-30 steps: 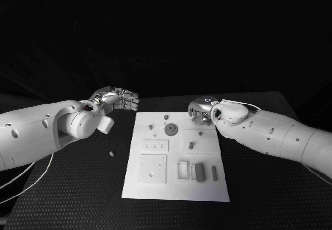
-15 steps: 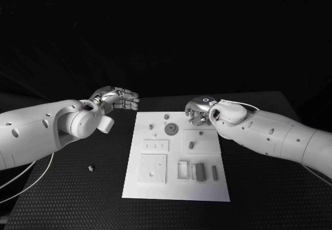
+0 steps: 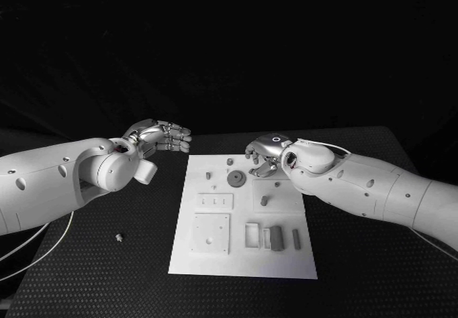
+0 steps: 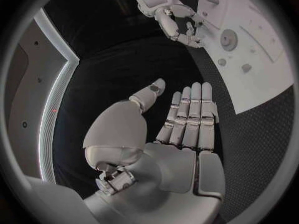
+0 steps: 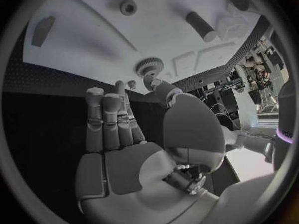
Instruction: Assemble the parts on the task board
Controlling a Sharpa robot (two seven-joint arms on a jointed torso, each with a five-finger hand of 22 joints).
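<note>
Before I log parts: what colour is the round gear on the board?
Grey gear, clearest in the head view.

White task board (image 3: 286, 258), grey parts (image 3: 276, 238), black table (image 3: 114, 278), silver hands (image 3: 164, 136)

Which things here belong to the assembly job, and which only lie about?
Belong to the job: task board; round gear part; dark block part; left hand; right hand.
Lying about: small piece on the table, off the board.

task board (image 3: 286, 258) mid-table (image 3: 363, 278); gear part (image 3: 235, 177) on its far half; small part (image 3: 118, 236) off-board, left.
</note>
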